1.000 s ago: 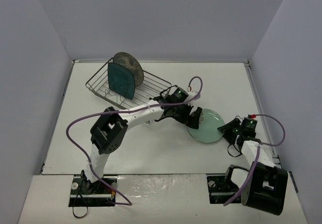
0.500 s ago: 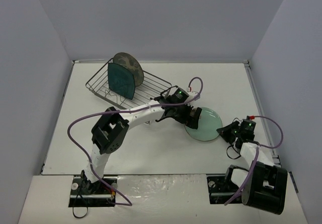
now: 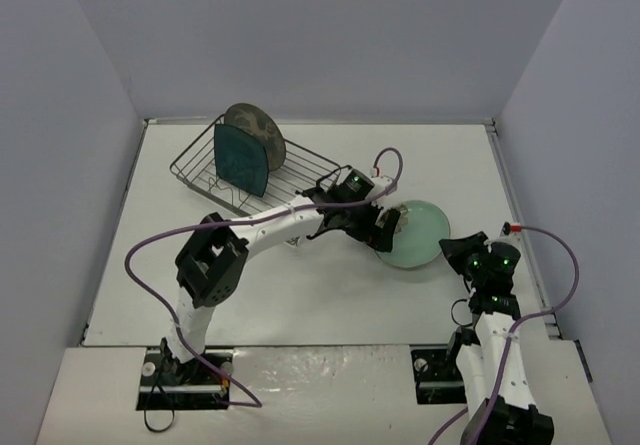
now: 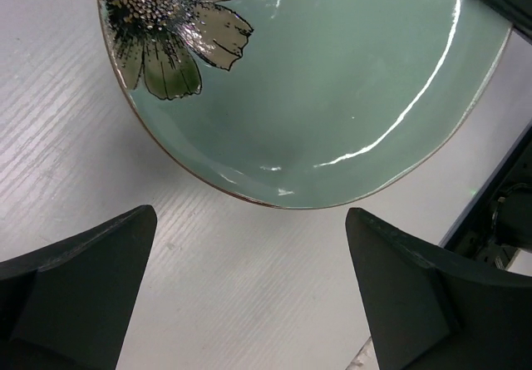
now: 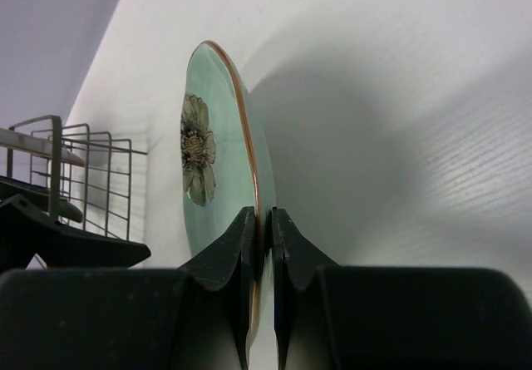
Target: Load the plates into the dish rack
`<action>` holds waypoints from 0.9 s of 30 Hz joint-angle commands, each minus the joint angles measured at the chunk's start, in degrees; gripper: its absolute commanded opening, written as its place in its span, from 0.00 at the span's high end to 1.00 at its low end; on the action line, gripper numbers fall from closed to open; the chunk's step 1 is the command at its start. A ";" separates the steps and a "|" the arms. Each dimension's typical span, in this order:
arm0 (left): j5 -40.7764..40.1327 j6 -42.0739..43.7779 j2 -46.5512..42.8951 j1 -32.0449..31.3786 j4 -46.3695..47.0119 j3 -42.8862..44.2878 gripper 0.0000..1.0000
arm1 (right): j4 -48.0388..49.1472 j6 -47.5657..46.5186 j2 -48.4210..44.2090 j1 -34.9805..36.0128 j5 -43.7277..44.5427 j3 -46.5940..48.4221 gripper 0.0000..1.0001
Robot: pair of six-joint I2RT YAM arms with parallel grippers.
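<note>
The right pincer (image 5: 259,220) is clenched tight on the rim of the mint-green plate (image 4: 332,96). Its two dark fingers (image 5: 224,254) press the thin, brown-edged rim from both sides. The plate is round and shiny. It has a painted flower (image 4: 170,21) near one edge, with pale petals, one green petal and a dotted middle. This plate is on the right side of the white desk (image 3: 300,295), away from the dish rack (image 3: 300,168). The plate does not lie flat on the desk; the side in the right pincer is lifted up.

The left pincer (image 4: 249,220) is released, with its jaws wide apart. Nothing is between them but the desk. It sits just beside the plate's other edge, across from the right pincer. I cannot tell whether it touches the plate.

The dish rack is a dark wire basket at the back left of the desk. Two plates stand up on their edges inside it. The square teal plate (image 3: 240,160) is in front. The round grey-brown plate (image 3: 255,125) is right behind it, at the back end of the rack. The marks on the brown plate are too small to make out. A purple cable (image 3: 150,255) loops beside the left arm.
</note>
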 commanded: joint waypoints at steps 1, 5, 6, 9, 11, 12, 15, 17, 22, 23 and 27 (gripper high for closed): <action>-2.34 1.87 -11.91 0.17 1.38 0.23 0.03 | 15.28 4.59 -0.92 0.23 -5.22 4.53 1.00; -6.56 1.97 -18.24 0.92 0.21 -1.53 0.03 | 14.38 1.50 -2.27 0.32 -2.13 9.66 1.00; -7.44 1.81 -20.38 1.56 0.26 -2.77 0.03 | 14.42 1.18 -2.99 0.32 -1.23 10.82 1.00; -13.41 0.43 -26.15 3.76 0.67 -7.04 0.03 | 14.42 0.71 -4.50 0.32 1.95 14.80 1.00; -18.94 -1.24 -30.87 6.74 0.84 -11.20 0.03 | 13.81 0.68 -3.87 0.34 3.09 18.17 1.00; -20.02 -2.34 -33.39 9.25 0.85 -13.45 0.03 | 14.16 0.64 -3.26 0.39 3.05 20.41 1.00; -17.94 -6.00 -39.06 16.58 -0.08 -17.73 0.03 | 14.83 0.32 -0.99 0.48 3.06 26.28 1.00; -18.51 -7.56 -42.46 21.80 -1.43 -20.49 0.03 | 15.87 0.04 2.43 1.03 2.19 29.79 1.00; -29.69 -7.41 -48.61 28.82 -7.46 -23.36 0.03 | 18.75 -5.56 13.56 13.31 7.57 39.48 1.00; -31.68 -7.26 -49.59 30.36 -8.51 -23.47 0.03 | 18.04 -8.04 15.90 17.31 10.37 42.00 1.00; -28.56 -8.53 -50.98 39.51 -12.55 -23.90 0.03 | 17.08 -18.25 28.31 35.03 19.53 53.93 1.00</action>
